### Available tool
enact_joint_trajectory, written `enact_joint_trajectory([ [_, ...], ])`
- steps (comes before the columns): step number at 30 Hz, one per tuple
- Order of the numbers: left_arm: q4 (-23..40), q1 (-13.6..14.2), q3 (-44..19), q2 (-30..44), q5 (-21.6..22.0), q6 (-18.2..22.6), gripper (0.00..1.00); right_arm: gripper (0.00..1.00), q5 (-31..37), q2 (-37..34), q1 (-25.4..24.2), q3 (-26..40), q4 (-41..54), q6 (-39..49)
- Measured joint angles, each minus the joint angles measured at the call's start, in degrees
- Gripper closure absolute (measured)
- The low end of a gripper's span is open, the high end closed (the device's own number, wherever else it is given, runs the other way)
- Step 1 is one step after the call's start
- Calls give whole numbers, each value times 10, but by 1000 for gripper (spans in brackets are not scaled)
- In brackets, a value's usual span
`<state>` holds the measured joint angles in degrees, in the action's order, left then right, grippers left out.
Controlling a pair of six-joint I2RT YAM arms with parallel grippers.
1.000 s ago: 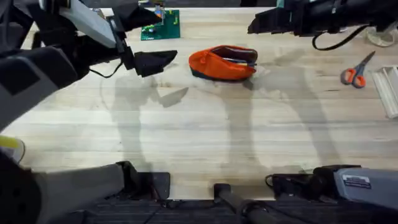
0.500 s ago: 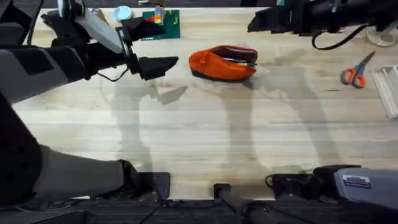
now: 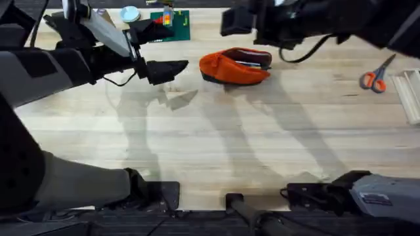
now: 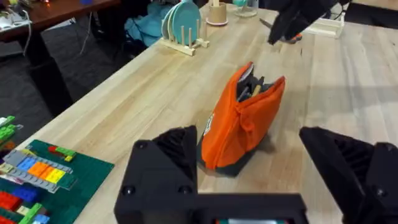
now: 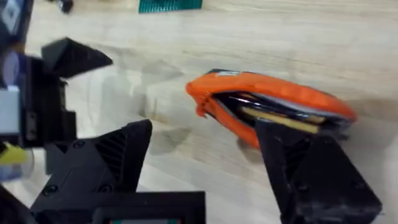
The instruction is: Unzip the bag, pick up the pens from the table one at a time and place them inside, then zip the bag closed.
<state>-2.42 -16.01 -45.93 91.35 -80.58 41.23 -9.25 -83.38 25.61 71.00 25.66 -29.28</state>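
Zipping is coming next: the orange pencil pouch [image 5: 267,112] is lying unzipped just ahead of the right gripper [image 5: 205,168], a yellow-tan pen [image 5: 280,120] inside. Both it and the left gripper [image 4: 261,168] are gaping wide, needing the zipper pull.

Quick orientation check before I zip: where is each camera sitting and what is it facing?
Overhead: above the arm bases, looking down at the table; both arms show.
Left wrist: on the left hand, open, facing the bag end-on.
Right wrist: on the right hand, open, above the bag's open mouth, a pen inside.
All three share the bag.
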Motion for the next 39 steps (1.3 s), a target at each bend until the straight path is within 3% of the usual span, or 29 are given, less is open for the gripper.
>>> enact_joint_trajectory([
  [9, 0, 0, 0, 0, 0, 0, 8, 3, 130, 34, 101, 0, -7, -207],
  [18, 0, 0, 0, 0, 0, 0, 8, 4, 182, 35, 169, 1, 3, -334],
  [31, 0, 0, 0, 0, 0, 0, 8, 4, 174, 32, 175, 1, 3, -398],
  [39, 0, 0, 0, 0, 0, 0, 8, 3, 174, -6, 175, 1, 6, -400],
])
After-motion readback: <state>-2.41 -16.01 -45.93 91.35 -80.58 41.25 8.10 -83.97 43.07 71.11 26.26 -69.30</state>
